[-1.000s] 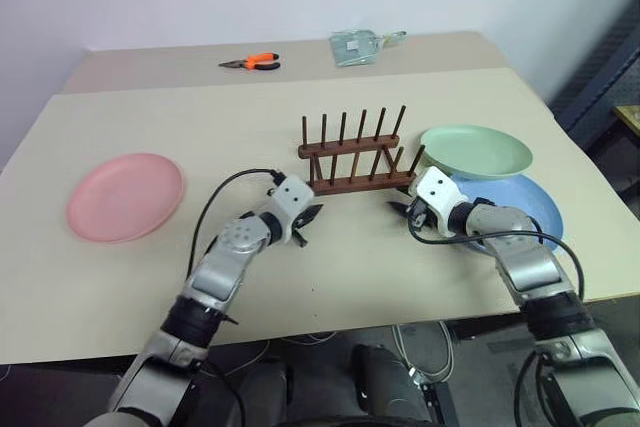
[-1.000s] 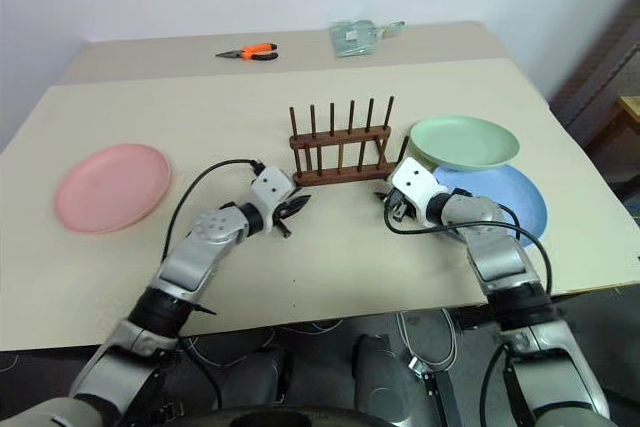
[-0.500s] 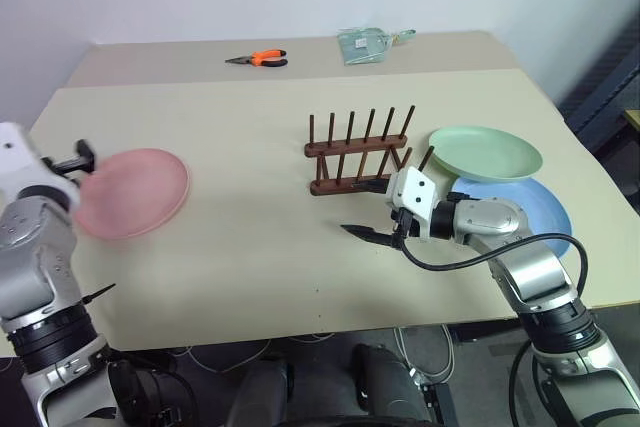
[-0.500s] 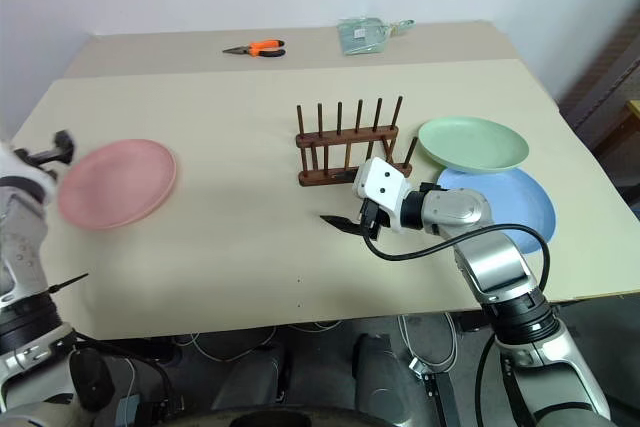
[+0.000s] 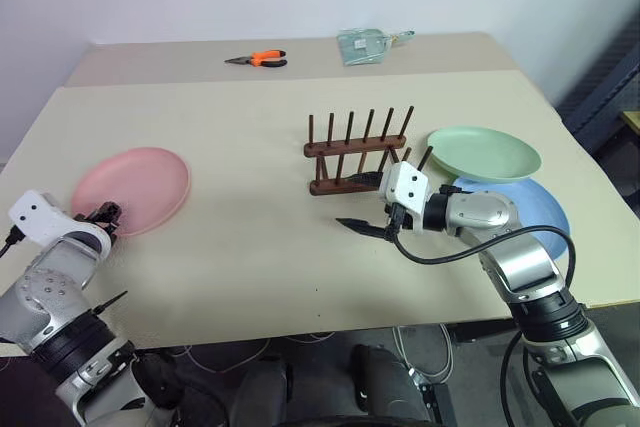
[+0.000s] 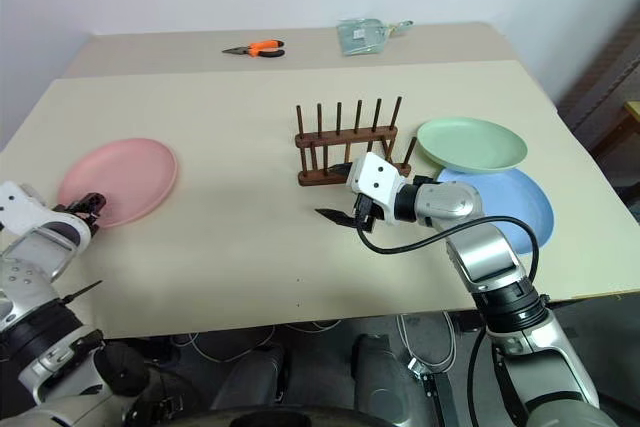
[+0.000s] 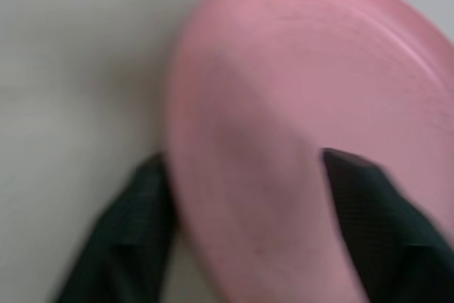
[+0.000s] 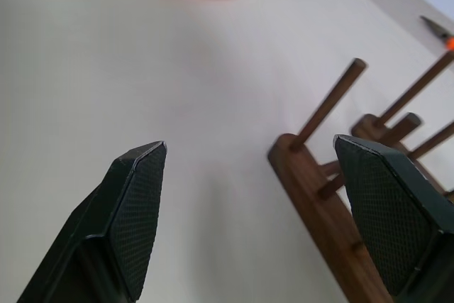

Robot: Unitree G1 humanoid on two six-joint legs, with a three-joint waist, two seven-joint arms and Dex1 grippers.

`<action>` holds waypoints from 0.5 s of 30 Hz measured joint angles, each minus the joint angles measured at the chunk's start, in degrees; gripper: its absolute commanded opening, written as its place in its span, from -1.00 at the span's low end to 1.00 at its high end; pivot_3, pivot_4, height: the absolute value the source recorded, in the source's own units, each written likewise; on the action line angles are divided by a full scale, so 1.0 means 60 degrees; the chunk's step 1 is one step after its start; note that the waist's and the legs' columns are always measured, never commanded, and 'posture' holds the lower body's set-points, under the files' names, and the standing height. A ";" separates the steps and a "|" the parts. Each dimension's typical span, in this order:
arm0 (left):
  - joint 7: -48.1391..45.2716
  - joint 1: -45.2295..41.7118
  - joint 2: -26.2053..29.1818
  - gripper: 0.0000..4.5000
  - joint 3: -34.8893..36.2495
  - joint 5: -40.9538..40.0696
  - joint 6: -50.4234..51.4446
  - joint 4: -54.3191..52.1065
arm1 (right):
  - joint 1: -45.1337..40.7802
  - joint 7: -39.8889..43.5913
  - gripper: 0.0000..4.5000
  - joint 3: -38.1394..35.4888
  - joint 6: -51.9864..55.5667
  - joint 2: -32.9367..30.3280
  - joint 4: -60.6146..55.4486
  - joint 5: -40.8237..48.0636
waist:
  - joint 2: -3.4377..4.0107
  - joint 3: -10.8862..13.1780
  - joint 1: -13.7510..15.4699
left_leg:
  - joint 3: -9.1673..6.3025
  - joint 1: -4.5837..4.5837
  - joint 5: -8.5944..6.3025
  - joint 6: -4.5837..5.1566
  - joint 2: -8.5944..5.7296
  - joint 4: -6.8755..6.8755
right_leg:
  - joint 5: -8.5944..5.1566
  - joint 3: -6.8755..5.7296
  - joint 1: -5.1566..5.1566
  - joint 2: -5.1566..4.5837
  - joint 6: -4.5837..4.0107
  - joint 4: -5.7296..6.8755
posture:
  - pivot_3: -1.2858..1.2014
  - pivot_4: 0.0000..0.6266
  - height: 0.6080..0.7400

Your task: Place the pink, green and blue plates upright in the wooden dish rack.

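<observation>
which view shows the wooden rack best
The left eye view: the whole wooden dish rack stands mid-table with both peg rows visible and no plates in it. The right eye view shows much the same. The right wrist view catches just one end of it, a rail and a few pegs, close up.

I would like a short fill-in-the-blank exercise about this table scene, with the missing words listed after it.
1. The green plate partly lies on top of the ____ plate.
2. The left gripper has its fingers on either side of the rim of the ____ plate.
3. The wooden dish rack holds ____ plates.
4. The pliers at the far edge have ____ handles.

Missing words: blue; pink; no; orange
</observation>
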 measured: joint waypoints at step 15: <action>-0.1802 -0.3198 -0.0598 -1.00 -0.5472 -0.0075 -0.2008 -0.1642 | -0.2725 -0.0693 0.99 0.0311 -0.2553 -0.0262 0.0821 -0.2338 | -0.0039 0.0023 -0.0054 | 0.0013 -0.0014 0.0016 -0.0029 -0.0001 -0.0013 | 0.0007 0.0007 -0.0009 -0.0001 -0.0005 -0.0030 | 0.03 -0.52 1.00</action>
